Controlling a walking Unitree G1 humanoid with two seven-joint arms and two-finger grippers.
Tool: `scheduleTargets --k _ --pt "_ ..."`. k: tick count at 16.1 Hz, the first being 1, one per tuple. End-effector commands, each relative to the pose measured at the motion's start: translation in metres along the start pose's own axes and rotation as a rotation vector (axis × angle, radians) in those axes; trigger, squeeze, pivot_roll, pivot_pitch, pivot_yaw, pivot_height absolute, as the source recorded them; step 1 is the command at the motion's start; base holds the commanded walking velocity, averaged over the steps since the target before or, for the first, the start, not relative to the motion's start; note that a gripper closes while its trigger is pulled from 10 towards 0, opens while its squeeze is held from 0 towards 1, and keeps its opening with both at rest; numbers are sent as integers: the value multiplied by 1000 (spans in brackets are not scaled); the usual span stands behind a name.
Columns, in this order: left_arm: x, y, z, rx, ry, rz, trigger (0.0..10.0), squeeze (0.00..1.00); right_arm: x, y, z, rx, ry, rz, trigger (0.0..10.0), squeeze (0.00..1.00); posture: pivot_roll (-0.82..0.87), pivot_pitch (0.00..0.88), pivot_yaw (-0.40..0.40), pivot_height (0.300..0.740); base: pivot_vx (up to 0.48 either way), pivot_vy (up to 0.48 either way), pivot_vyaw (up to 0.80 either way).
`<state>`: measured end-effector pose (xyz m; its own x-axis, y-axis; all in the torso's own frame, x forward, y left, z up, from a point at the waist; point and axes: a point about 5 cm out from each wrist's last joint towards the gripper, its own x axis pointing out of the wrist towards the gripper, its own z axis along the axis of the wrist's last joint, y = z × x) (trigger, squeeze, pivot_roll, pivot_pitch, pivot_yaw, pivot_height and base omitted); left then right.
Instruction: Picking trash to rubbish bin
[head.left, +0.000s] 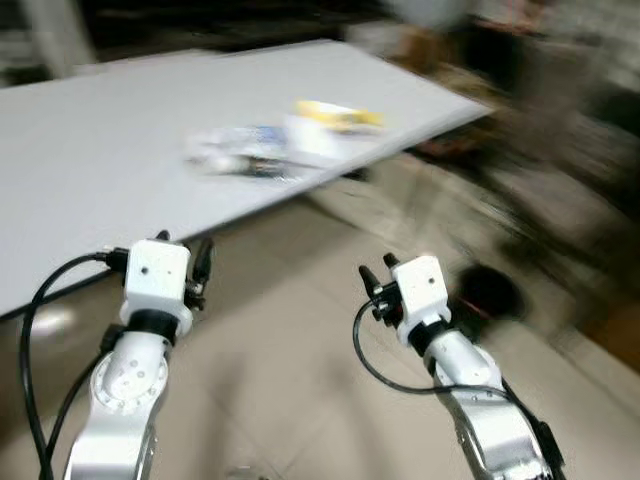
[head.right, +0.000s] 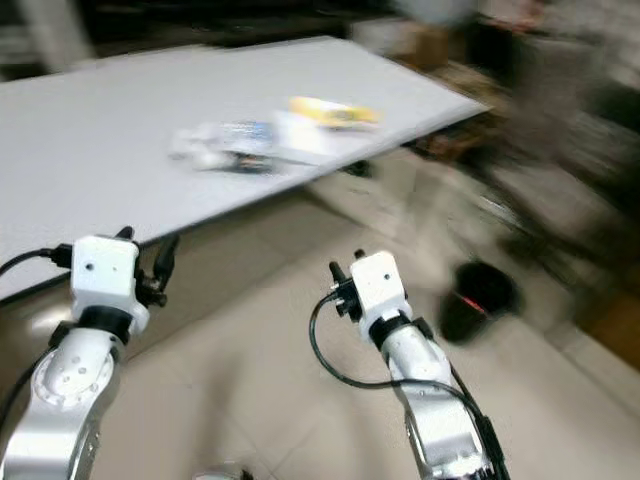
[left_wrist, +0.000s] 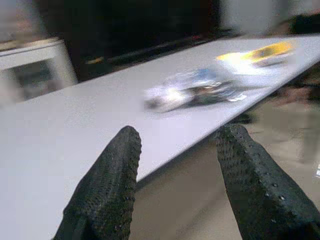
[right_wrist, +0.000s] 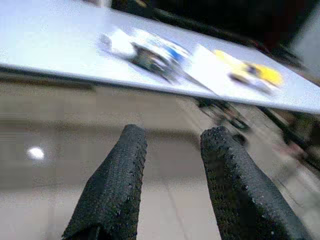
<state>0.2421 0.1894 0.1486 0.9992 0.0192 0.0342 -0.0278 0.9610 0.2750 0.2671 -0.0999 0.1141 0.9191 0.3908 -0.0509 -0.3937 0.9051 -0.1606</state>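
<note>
Eye views, blurred: trash (head.left: 285, 140) lies on the grey counter (head.left: 90, 170) near its front edge, well ahead of both grippers; a dark bin (head.left: 490, 292) stands on the floor to the right. Left wrist view: left gripper (left_wrist: 177, 150) fingers spread, empty, trash beyond them. Right wrist view: right gripper (right_wrist: 172, 145) fingers spread, empty, held above counter level, trash ahead.

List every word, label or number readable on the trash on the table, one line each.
None can be read; motion blur smears everything.
Crumpled wrapper: blue and dark print, too blurred.
Yellow packet: markings too blurred.
White paper: no legible text.
</note>
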Motion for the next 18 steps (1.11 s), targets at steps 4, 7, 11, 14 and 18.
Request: scheduleTargets --k 4,7,11,14,18 --pt "8 -2 4 -3 -14 -35 10000 0 1 -9 0 27 -9 -42 10000 0 71 0 -71 740 332 0 0" --pt "15 -4 4 -4 -22 -73 10000 0 0 -15 1 24 -14 -75 10000 0 61 0 -50 740 356 0 0" --pt "24 -6 6 -3 -28 -101 10000 0 -2 -17 0 27 -16 -95 10000 0 41 0 -32 740 368 0 0" --pt "36 -11 6 -1 -39 -124 10000 0 -4 -19 1 25 -17 -104 10000 0 38 0 -33 740 366 0 0" --pt "43 -13 6 -4 -42 -139 10000 0 -4 -16 1 16 -22 -74 10000 0 34 0 -31 740 368 0 0"
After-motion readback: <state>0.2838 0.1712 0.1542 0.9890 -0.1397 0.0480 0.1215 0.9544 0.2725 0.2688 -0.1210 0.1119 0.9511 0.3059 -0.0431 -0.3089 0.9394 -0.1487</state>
